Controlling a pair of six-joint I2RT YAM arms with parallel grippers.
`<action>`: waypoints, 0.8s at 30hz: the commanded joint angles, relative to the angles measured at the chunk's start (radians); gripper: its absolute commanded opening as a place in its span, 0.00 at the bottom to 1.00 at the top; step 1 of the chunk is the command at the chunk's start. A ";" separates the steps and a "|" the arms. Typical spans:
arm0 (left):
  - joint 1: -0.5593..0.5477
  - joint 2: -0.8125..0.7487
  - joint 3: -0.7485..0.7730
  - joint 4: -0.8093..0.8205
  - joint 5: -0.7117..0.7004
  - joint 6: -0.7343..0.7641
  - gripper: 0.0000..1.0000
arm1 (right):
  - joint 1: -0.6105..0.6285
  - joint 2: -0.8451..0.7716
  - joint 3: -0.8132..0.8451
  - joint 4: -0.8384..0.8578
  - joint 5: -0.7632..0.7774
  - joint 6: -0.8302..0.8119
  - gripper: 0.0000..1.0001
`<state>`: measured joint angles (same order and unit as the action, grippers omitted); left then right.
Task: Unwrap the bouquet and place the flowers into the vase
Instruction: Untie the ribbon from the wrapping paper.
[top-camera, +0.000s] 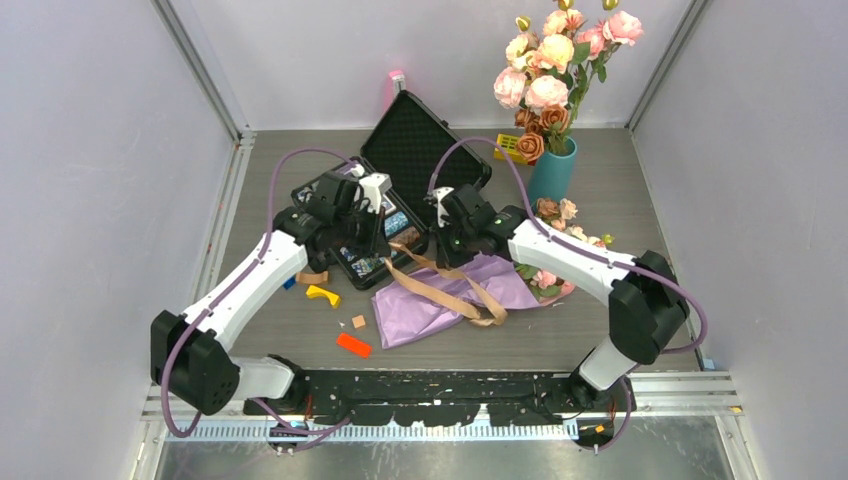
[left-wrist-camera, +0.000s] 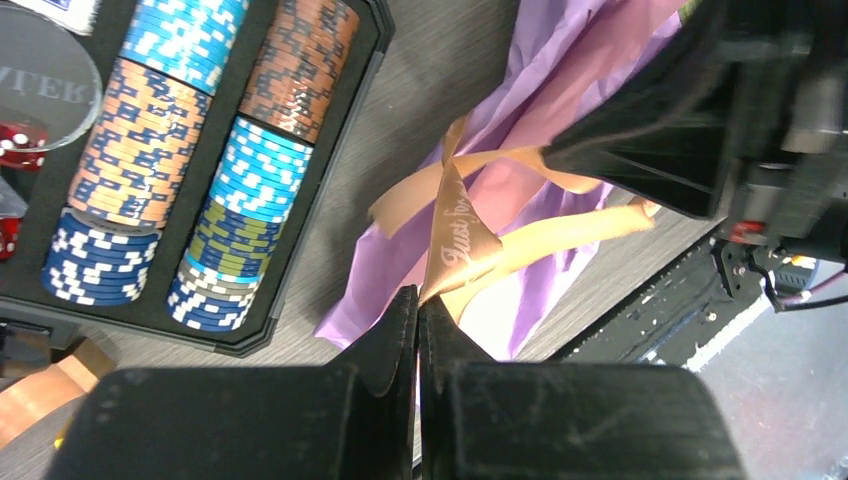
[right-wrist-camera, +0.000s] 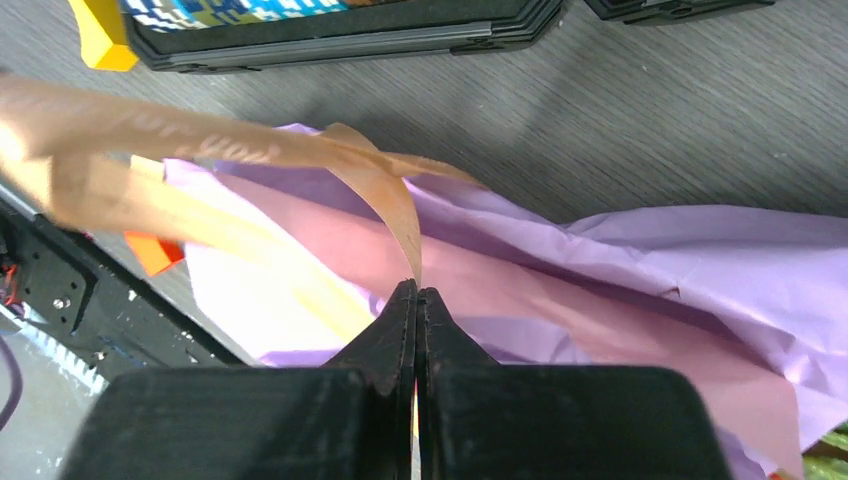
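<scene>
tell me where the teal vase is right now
Top view: the vase stands at the far right, just right of the open black case.

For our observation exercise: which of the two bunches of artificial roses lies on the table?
The small pink, peach and white bunch beside the tall teal vase; the larger pink-cream bunch stands upright in it.

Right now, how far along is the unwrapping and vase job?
Done so far: the lilac paper lies spread open. In hand: left gripper and right gripper are each shut on the tan ribbon, lifted above the paper. Left: the flowers lie beside the vase, not in it.
</scene>
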<state>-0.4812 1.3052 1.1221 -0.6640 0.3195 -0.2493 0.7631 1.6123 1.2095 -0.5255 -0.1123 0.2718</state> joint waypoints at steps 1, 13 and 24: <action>0.006 -0.046 -0.008 0.025 -0.068 0.016 0.00 | 0.002 -0.122 0.034 -0.034 -0.028 0.001 0.00; 0.006 -0.016 -0.011 0.020 -0.183 0.027 0.00 | 0.002 -0.471 -0.085 -0.142 -0.018 0.111 0.00; 0.006 -0.039 0.046 0.083 -0.198 0.098 0.00 | 0.002 -0.789 -0.213 -0.276 0.529 0.268 0.00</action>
<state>-0.4812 1.2892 1.1046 -0.6334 0.1307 -0.2157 0.7631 0.8898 1.0218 -0.7391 0.1509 0.4320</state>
